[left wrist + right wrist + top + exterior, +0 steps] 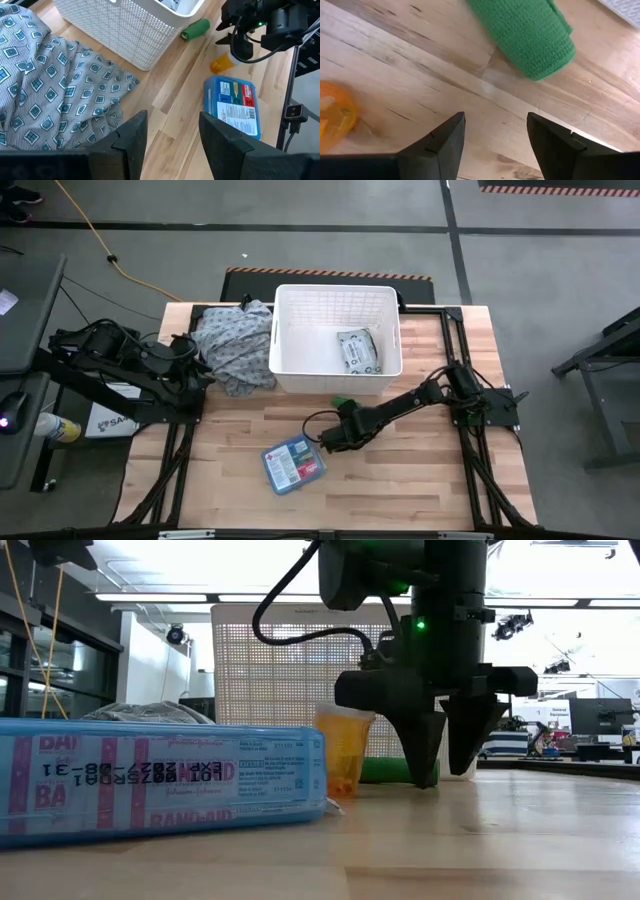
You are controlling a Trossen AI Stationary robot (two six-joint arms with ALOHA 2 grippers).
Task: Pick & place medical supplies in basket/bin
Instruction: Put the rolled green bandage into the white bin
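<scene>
The right end effector (338, 432) stands low over the counter (420, 480) with its fingers apart and nothing between them. The nearest supplies lie to either side of it: a green bandage roll (530, 35) just ahead toward the white basket (290, 370), its long axis running roughly along the basket's near wall, and an orange pill bottle (344, 750) just off one fingertip. The blue first-aid box (294, 464) lies behind it, near the counter's front. One grey-white packet (358, 350) is already in the basket.

The left end effector (167, 145) waits with fingers apart over the patterned cloth heap (235, 345), much farther off. Bare wood around the roll leaves room to straddle it across its short axis.
</scene>
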